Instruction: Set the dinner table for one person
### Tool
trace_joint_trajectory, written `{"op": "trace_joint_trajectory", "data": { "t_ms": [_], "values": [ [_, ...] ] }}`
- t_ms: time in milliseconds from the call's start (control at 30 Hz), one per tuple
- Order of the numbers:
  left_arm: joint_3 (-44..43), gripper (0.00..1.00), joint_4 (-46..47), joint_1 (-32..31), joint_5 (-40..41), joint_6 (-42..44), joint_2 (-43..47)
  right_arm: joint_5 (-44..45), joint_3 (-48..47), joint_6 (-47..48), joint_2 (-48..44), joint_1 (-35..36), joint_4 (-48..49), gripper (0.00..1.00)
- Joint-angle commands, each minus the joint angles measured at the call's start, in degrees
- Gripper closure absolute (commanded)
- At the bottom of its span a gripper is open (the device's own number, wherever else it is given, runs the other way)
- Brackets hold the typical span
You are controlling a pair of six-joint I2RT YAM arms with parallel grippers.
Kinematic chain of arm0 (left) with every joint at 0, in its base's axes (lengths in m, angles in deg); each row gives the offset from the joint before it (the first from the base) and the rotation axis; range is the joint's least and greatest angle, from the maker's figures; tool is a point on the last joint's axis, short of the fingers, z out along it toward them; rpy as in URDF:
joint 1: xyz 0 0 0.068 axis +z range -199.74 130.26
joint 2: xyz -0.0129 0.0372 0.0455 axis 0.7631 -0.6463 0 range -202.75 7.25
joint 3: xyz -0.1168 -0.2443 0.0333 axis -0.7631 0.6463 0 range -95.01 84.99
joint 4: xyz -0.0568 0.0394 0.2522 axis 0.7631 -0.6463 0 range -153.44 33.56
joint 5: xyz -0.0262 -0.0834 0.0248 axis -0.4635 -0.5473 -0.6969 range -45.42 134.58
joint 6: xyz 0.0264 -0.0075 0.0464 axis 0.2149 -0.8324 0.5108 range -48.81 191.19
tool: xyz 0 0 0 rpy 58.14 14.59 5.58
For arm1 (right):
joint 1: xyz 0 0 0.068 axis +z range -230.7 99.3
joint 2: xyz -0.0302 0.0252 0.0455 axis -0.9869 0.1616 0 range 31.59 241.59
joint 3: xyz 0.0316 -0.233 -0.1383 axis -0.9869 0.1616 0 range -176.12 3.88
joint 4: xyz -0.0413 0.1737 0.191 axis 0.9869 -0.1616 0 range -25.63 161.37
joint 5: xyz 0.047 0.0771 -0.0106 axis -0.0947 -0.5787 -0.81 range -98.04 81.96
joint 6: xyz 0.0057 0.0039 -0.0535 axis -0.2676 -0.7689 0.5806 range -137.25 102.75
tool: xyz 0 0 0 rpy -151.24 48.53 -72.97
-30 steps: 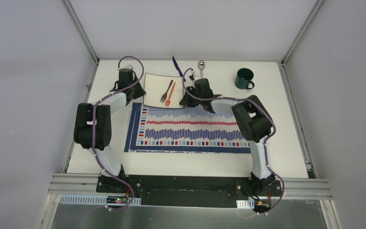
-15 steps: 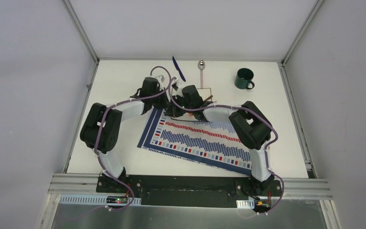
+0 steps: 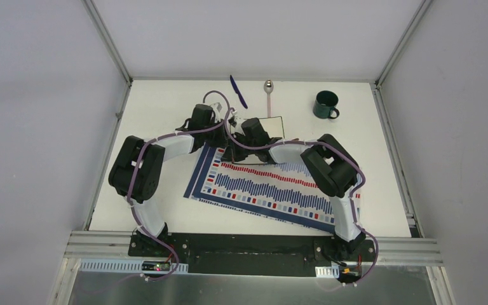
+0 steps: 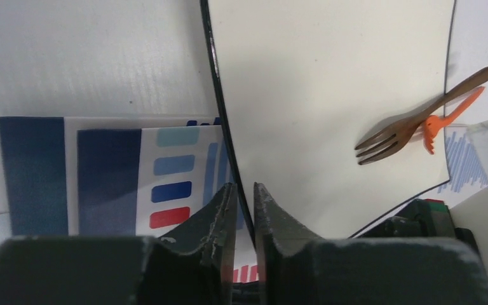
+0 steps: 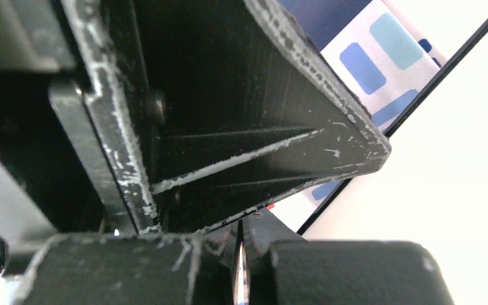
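While the left claw (image 4: 244,192) nips the left rim of the square white plate (image 4: 330,95) between barely parted jaws, a brown fork (image 4: 413,124) and an orange fork (image 4: 452,113) lie together by its right edge, the right claw (image 5: 241,244) is shut tight beside its near corner, and the white table (image 3: 159,108) spreads beneath the plate.

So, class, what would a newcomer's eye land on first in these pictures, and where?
Both arms meet mid-table: the left gripper, beside the shut right gripper, pinches the rim of a square white plate carrying a brown fork and an orange fork. Its near edge overlaps a striped placemat, skewed on the dinner table; a green mug stands at the far right.
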Motion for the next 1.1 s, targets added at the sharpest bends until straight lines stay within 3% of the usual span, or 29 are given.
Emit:
{"op": "trace_joint_trajectory", "data": {
  "t_ms": [0, 67, 100, 200, 300, 500, 700, 1067],
  "values": [
    [-1.91, 0.75, -3.27, -1.47, 0.63, 0.91, 2.07, -0.38, -0.27, 1.35, -2.32, -0.10, 0.61, 1.00],
    [-1.66, 0.63, -5.02, -1.47, 2.54, 1.47, 4.16, -0.37, 0.08, 1.33, -3.04, -0.25, 0.20, 1.00],
    [-1.74, 0.51, -5.64, -1.47, 3.78, 1.84, 5.16, -0.47, 0.03, 1.40, -3.37, -0.46, -0.20, 1.00],
    [-2.75, 0.45, -8.77, -1.47, 5.50, 2.69, 7.38, -1.30, -0.54, 1.41, -5.02, -1.41, -0.94, 0.92],
    [-3.71, 0.32, -10.19, -1.47, 6.43, 3.18, 8.91, -1.81, -1.40, 2.01, -6.97, -3.02, -2.23, 0.80],
    [-5.92, 0.35, -13.13, -1.48, 8.82, 4.90, 10.63, -3.05, -1.56, 3.11, -11.26, -9.15, -4.51, 0.76],
    [-8.27, 0.36, -13.75, -1.34, 8.16, 5.56, 9.31, -2.05, -0.55, 4.74, -14.68, -18.07, -7.68, 0.59],
    [-11.25, 0.31, -9.28, 3.90, 0.15, 5.38, 1.37, -2.24, -2.19, 7.22, -11.03, -29.55, -10.61, 0.55]
  ]
}}
